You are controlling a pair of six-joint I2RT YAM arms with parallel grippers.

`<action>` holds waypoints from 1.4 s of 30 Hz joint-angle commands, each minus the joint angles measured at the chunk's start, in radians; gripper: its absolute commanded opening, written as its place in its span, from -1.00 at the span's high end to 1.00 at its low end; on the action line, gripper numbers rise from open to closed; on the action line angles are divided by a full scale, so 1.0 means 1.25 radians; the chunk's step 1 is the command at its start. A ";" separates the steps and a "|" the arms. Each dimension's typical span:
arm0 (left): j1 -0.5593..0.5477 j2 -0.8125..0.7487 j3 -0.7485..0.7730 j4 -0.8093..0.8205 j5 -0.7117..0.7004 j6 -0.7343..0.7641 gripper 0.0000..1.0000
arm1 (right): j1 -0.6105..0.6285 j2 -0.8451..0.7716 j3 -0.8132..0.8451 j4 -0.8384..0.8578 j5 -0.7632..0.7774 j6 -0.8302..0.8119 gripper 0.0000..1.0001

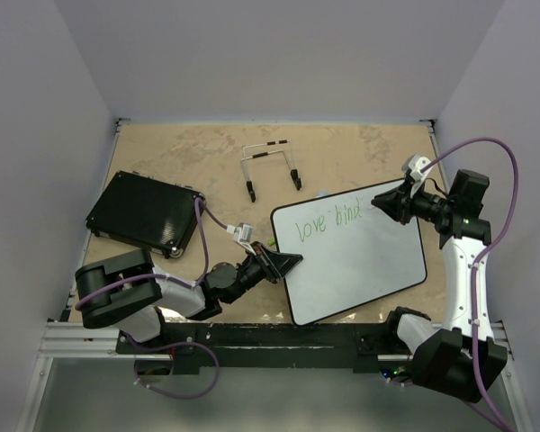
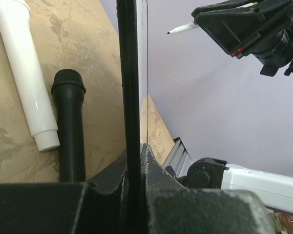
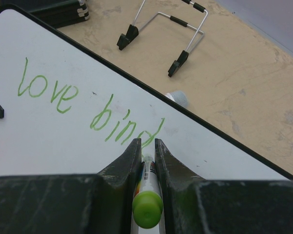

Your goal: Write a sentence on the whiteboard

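Note:
The whiteboard (image 1: 360, 261) lies at an angle right of centre, white with a thin black frame. On it the sentence (image 1: 328, 219) reads "love bind" in green, clearest in the right wrist view (image 3: 88, 105). My left gripper (image 1: 283, 264) is shut on the board's left edge; the left wrist view shows the black frame (image 2: 128, 73) pinched between the jaws (image 2: 136, 151). My right gripper (image 3: 147, 144) is shut on a green-capped marker (image 3: 147, 200), its tip at the last letter. From above the right gripper (image 1: 382, 202) sits over the board's far right corner.
A black hard case (image 1: 146, 213) lies at the left, a wire stand (image 1: 272, 166) behind the board. A black microphone (image 2: 71, 126) and a white cylinder (image 2: 27, 73) lie beside the board's edge. A small grey cap (image 3: 178, 98) rests by the board's far edge.

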 commanded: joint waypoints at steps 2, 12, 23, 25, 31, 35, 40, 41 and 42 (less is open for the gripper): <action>0.005 -0.001 0.013 0.061 -0.002 0.089 1.00 | -0.007 -0.008 -0.006 0.024 -0.003 0.004 1.00; 0.005 -0.006 0.012 0.056 -0.004 0.091 1.00 | -0.008 -0.008 -0.005 0.024 -0.005 0.008 1.00; 0.004 -0.018 0.009 0.047 -0.008 0.091 1.00 | -0.009 -0.002 0.011 0.013 -0.002 0.010 1.00; 0.004 -0.020 0.008 0.047 -0.009 0.090 1.00 | -0.009 0.002 0.016 0.007 -0.003 0.010 1.00; 0.005 -0.024 0.005 0.047 -0.010 0.090 1.00 | -0.009 0.003 0.027 -0.017 -0.005 -0.006 1.00; 0.004 -0.026 0.005 0.047 -0.010 0.089 1.00 | -0.009 -0.008 0.030 -0.039 -0.007 -0.029 1.00; 0.005 -0.028 0.005 0.047 -0.011 0.089 1.00 | -0.009 -0.011 0.022 -0.046 -0.014 -0.036 1.00; 0.005 -0.028 0.004 0.047 -0.010 0.090 1.00 | -0.009 -0.013 0.022 -0.046 -0.016 -0.036 1.00; 0.004 -0.028 0.004 0.047 -0.010 0.088 1.00 | -0.009 -0.013 0.021 -0.045 -0.018 -0.038 1.00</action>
